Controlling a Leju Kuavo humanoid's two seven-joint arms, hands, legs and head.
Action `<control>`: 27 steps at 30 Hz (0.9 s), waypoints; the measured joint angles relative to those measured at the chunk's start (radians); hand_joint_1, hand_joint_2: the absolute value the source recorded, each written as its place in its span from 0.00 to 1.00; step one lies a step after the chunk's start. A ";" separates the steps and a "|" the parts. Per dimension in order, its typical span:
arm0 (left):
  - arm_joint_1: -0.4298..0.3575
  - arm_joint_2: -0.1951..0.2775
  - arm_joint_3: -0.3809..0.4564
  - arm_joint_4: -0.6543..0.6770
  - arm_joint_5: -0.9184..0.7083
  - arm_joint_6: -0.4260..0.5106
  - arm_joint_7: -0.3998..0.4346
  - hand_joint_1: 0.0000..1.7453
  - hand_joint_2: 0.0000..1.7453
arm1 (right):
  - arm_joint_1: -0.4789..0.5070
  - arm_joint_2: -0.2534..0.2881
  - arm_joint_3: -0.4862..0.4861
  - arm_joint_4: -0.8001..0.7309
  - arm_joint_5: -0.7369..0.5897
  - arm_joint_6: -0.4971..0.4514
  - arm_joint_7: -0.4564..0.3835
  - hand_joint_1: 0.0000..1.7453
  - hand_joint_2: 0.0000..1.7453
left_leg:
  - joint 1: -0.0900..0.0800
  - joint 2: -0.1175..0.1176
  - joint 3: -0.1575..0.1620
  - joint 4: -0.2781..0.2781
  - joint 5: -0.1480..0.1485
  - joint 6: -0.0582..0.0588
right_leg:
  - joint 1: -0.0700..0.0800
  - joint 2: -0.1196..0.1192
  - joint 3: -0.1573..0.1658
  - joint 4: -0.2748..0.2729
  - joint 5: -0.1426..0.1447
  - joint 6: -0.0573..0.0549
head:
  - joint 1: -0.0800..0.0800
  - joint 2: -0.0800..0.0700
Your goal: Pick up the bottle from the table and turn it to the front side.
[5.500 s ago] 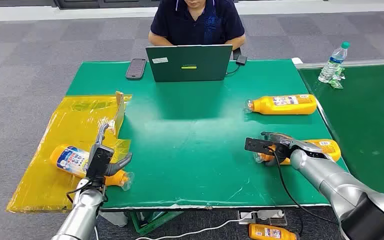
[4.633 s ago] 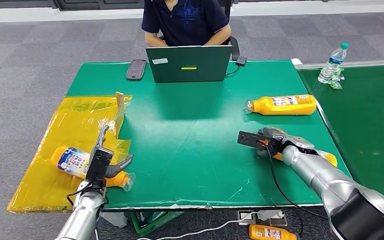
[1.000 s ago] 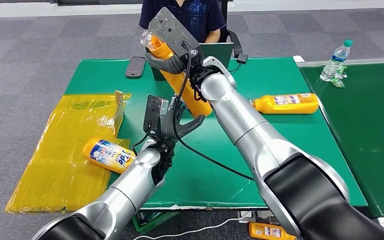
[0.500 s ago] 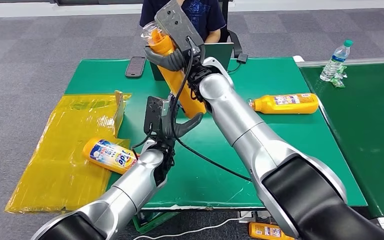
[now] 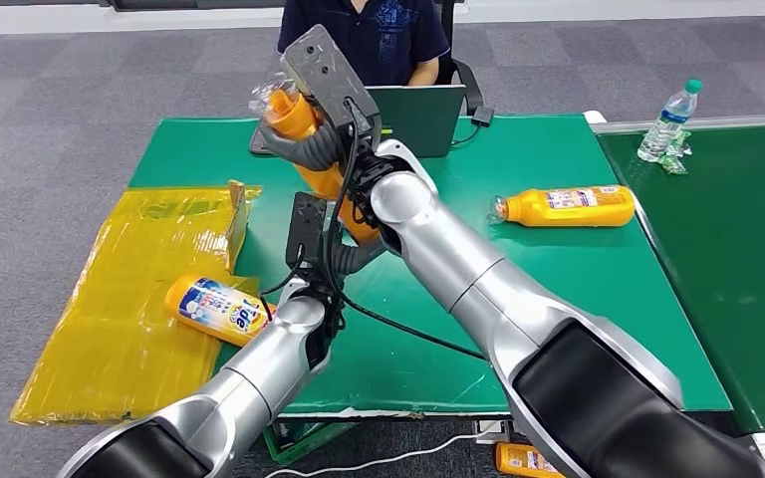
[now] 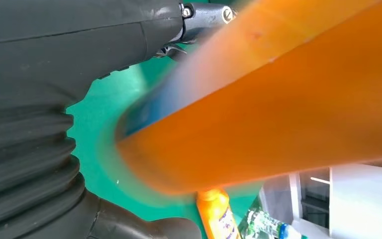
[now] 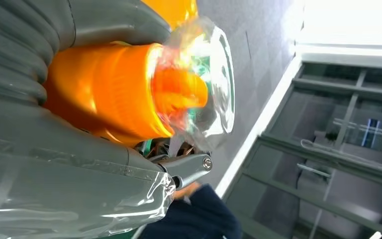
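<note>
My right hand [image 5: 316,142] grips an orange bottle [image 5: 297,116] by its upper part and holds it high over the green table [image 5: 428,299], neck tilted up and to the left. The right wrist view shows its orange spout under a clear cap [image 7: 191,94], ringed by the right hand [image 7: 54,114]. My left hand [image 5: 335,247] is raised just below, fingers apart, with the bottle's lower end close to it. In the left wrist view the blurred orange bottle body [image 6: 278,109] is in front of the open left hand [image 6: 35,149], clear of palm and thumb; I see no closed grasp.
A labelled bottle [image 5: 217,309] lies on the yellow sheet [image 5: 110,349] at the left. Another orange bottle [image 5: 563,207] lies at the table's right. A person [image 5: 379,35] sits behind a laptop [image 5: 420,115] at the far edge. A water bottle [image 5: 667,121] stands on the neighbouring table.
My right hand has swung the bottle to the left, and its neck leans further left. Its lower end has come near my left hand, which has moved up and to the right since the first pictures.
</note>
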 joint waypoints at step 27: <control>-0.011 0.004 0.015 0.034 -0.046 0.066 0.024 0.25 1.00 | 0.007 -0.001 0.139 -0.041 -0.157 -0.070 0.008 1.00 1.00 | 0.000 0.000 0.000 0.000 0.000 0.000 | 0.000 0.000 0.000 0.000 0.000 0.000 | 0.000 0.000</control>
